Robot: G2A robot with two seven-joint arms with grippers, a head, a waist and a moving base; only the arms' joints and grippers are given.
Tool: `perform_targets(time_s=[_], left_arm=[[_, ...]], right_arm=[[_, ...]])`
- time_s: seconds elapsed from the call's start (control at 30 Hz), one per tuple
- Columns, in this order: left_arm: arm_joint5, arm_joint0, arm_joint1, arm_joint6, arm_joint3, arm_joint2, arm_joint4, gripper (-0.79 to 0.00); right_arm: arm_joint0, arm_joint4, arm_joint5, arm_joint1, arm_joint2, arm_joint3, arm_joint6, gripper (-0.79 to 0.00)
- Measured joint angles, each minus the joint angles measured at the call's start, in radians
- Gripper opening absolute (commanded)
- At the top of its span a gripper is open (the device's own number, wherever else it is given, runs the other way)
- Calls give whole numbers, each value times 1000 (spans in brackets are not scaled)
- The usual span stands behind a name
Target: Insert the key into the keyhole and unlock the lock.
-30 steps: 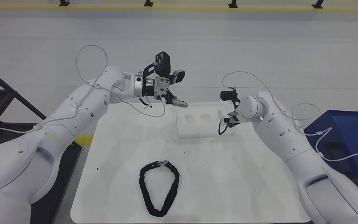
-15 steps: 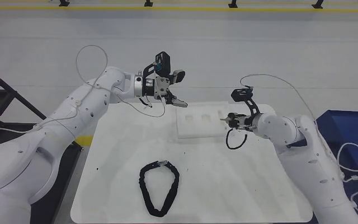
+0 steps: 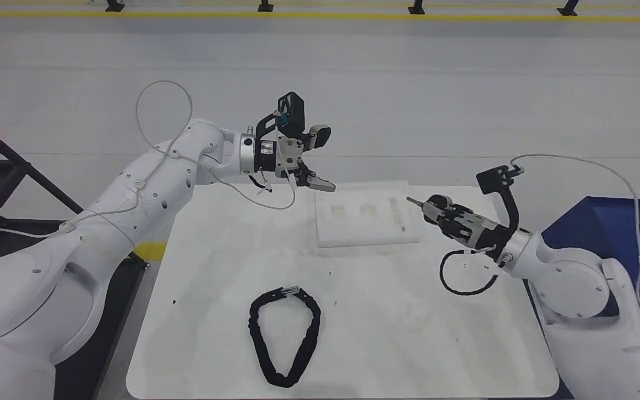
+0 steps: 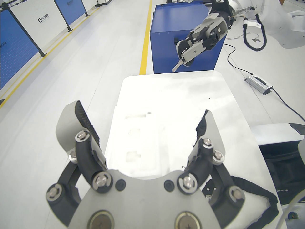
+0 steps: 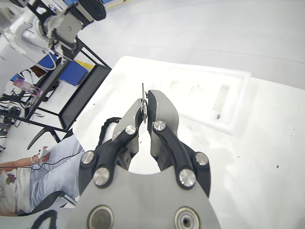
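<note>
On the white table (image 3: 420,330) the largest thing is a foam tray (image 3: 365,230) by the far edge. The black chain lock (image 3: 285,335) lies in a closed loop toward the near edge, well apart from the tray. The lock's metal end (image 3: 291,292) points toward the tray, but which way that end opens is too small to tell. The left claw (image 4: 142,111) hangs spread wide and empty above the tray's left end. The right claw (image 5: 145,98) hovers above the table just beside the tray's right end, pinched tight on the key (image 5: 143,88), whose blade sticks out past the fingertips.

The step in hand looks like carrying the key to the lock, with nothing inserted yet. The next move probably calls for bringing the blade down across the table to the metal end and lining it up. The empty claw will likely have to steady the loop. The bare stretch between tray and lock gives ample room. The tray's raised rim and the near table edge are the limits to mind.
</note>
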Motion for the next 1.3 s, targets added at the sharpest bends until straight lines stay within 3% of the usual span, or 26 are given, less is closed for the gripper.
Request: perform_targets(time_s=[0.17, 0.63, 0.8, 1.07, 1.3], left_arm=[[0, 0, 0, 0, 0, 0, 0, 0], [0, 0, 0, 0, 0, 0, 0, 0], [3, 36, 6, -55, -14, -23, -23, 0], [0, 116, 49, -31, -25, -58, 20, 0], [0, 170, 93, 67, -81, -22, 129, 0]], right_arm=[[-29, 13, -70, 4, 32, -2, -24, -785], [-29, 13, -68, 4, 31, -2, -24, -785], [-29, 13, -68, 4, 31, -2, -24, -785], [-29, 13, -68, 4, 31, -2, -24, -785], [-29, 13, -68, 4, 31, -2, -24, -785]])
